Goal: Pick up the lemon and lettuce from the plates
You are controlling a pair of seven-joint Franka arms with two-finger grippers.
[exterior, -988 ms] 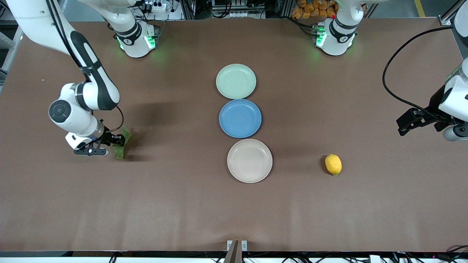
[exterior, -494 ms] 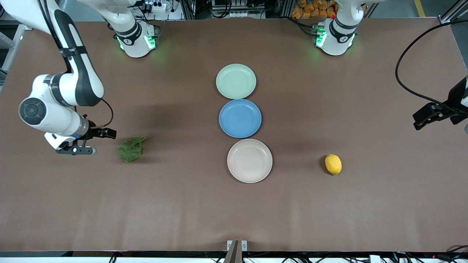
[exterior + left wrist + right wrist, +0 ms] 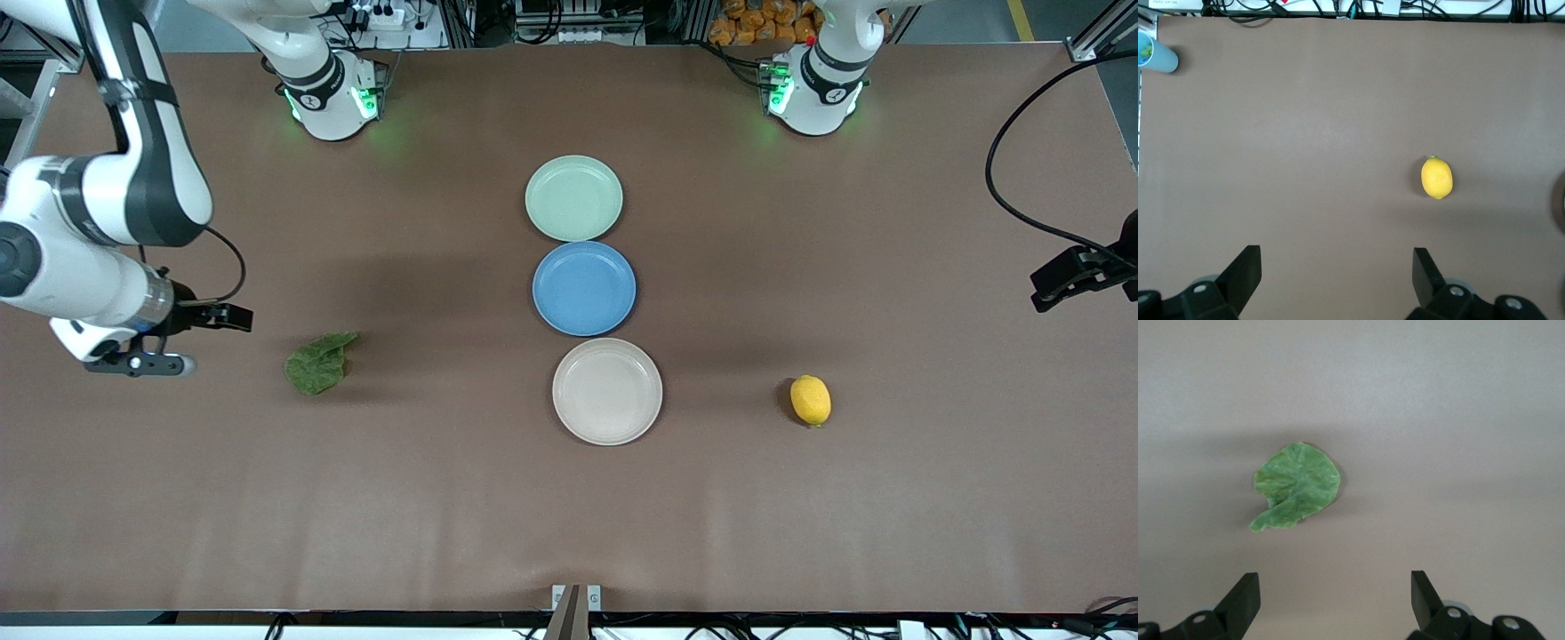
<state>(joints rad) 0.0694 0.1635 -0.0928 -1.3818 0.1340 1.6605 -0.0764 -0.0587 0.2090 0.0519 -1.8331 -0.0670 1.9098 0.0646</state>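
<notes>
Front view: three plates line the middle of the worktop (image 3: 444, 516), the mint plate (image 3: 573, 197) farthest from the camera, the blue plate (image 3: 584, 288) between, the beige plate (image 3: 607, 391) nearest. All three are bare. The lettuce (image 3: 316, 363) lies flat toward the right arm's end, the lemon (image 3: 810, 400) toward the left arm's end. The right gripper (image 3: 169, 342) hangs beside the lettuce.

Left wrist view: the left gripper (image 3: 1337, 277) is spread wide, holding nothing, above the lemon (image 3: 1436, 177).

Right wrist view: the right gripper (image 3: 1335, 600) is spread, holding nothing, over the lettuce (image 3: 1297, 485).

No readable writing shows.
</notes>
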